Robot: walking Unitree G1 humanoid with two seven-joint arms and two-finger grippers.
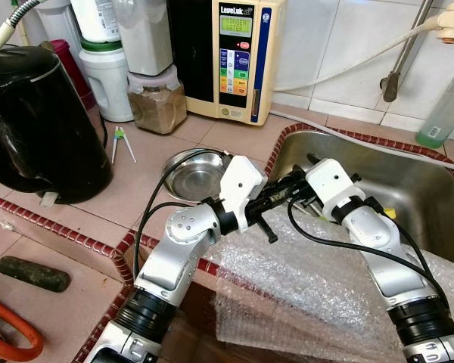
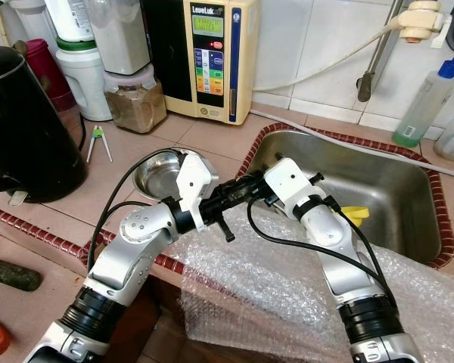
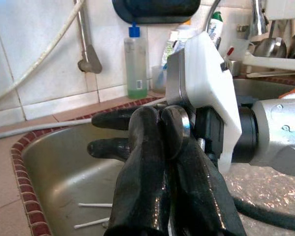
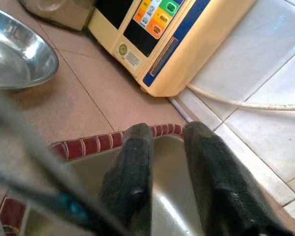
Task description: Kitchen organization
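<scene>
A steel bowl (image 1: 193, 175) sits on the tiled counter just left of the steel sink (image 1: 416, 189). A sheet of bubble wrap (image 1: 310, 280) drapes over the sink's front edge, under both arms. My left gripper (image 1: 291, 185) hovers over the sink's left rim with its fingers (image 3: 147, 142) pressed together, shut on a shiny metal thing. It points at my right wrist housing (image 3: 206, 78) and almost touches it. My right gripper (image 4: 167, 130) hangs over the sink's back-left corner, facing the bowl (image 4: 17, 54). It is open with nothing between its fingers (image 3: 113, 118).
A black kettle (image 1: 38, 121) stands at the left and a cream water ioniser (image 1: 238, 57) at the back, beside a jar of brown powder (image 1: 157, 102). A green soap bottle (image 1: 445, 113) stands behind the sink, and something yellow (image 2: 353, 214) lies inside it. An orange hose (image 1: 7, 340) lies low left.
</scene>
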